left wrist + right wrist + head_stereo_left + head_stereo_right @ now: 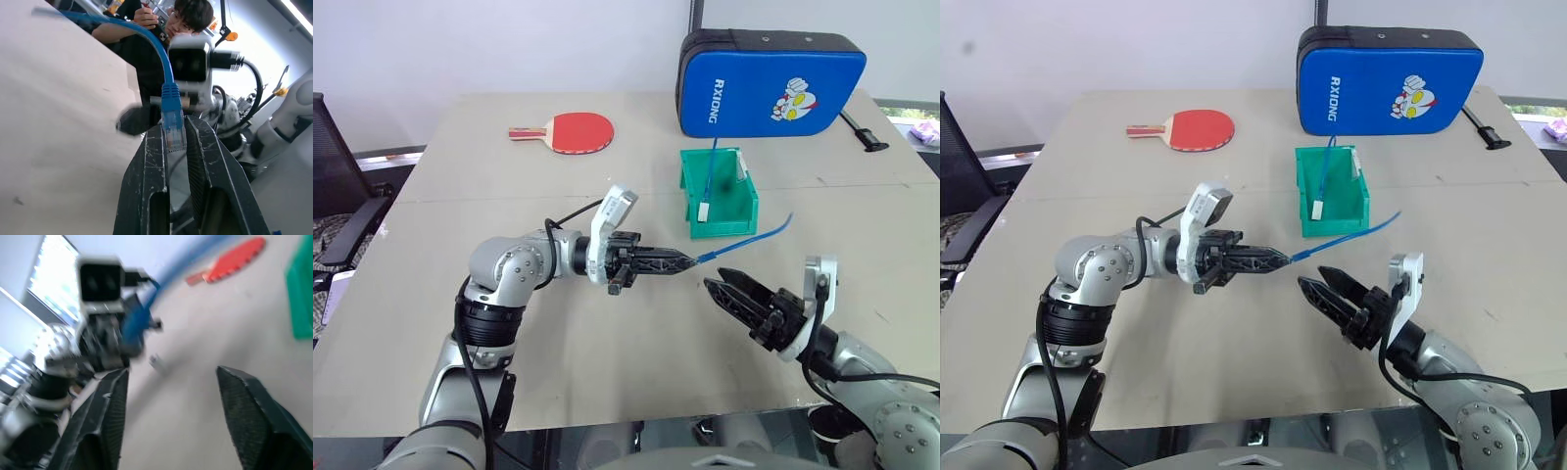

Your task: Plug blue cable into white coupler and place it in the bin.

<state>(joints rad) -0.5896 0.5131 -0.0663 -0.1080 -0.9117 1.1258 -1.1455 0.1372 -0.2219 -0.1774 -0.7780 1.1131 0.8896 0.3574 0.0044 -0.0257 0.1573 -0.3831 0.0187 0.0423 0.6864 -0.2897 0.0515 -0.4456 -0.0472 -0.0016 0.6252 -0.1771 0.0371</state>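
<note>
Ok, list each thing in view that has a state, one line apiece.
left claw: shut on the blue cable's plug end, raised above the table.
right claw: open, holding nothing.
blue cable: one end clamped, the rest curving off to the right in front of the bin.
white coupler: hanging inside the bin on a blue cable end.
bin: upright, open-topped.
table tennis paddle: lying flat.
blue padded case: standing on edge.

Open bench (pixel 607 333) lies between both hands; the bin (pixel 719 196) and blue case (pixel 771 83) sit toward the back, a bit right of centre.
</note>
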